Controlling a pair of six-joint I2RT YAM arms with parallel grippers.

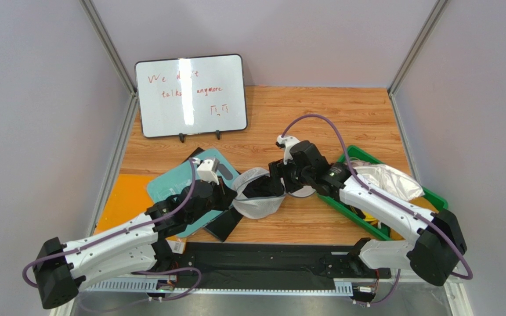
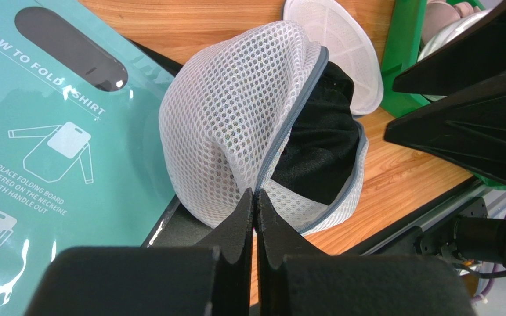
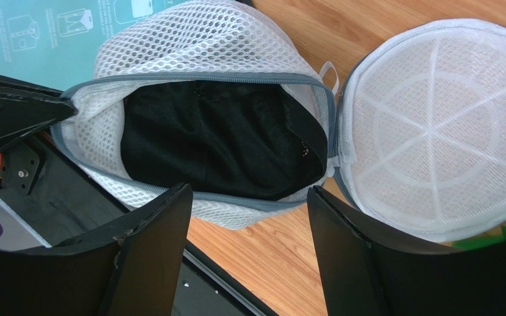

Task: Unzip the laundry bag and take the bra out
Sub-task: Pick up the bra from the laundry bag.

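Note:
The laundry bag (image 1: 257, 205) (image 2: 236, 118) (image 3: 189, 33), a white mesh pouch with a grey zip rim, lies unzipped at the table's middle front. Its round lid flap (image 3: 434, 125) (image 2: 341, 39) lies folded out flat on the wood to its right. Only a black garment (image 3: 216, 138) (image 2: 321, 138) shows in the bag's mouth: the bra. My left gripper (image 2: 255, 192) (image 1: 230, 194) is shut, pinching the bag's mesh at the zip rim on its left side. My right gripper (image 3: 248, 191) (image 1: 277, 178) hangs open just above the near rim, with nothing between its fingers.
A teal shirt-folding board (image 1: 170, 187) (image 2: 51, 131) lies left of the bag on an orange mat (image 1: 120, 197). A black flat piece (image 1: 224, 224) lies under the bag's front. A green bin (image 1: 361, 153) (image 2: 404, 52) with white cloth (image 1: 387, 178) stands at the right. A whiteboard (image 1: 191, 95) stands at the back.

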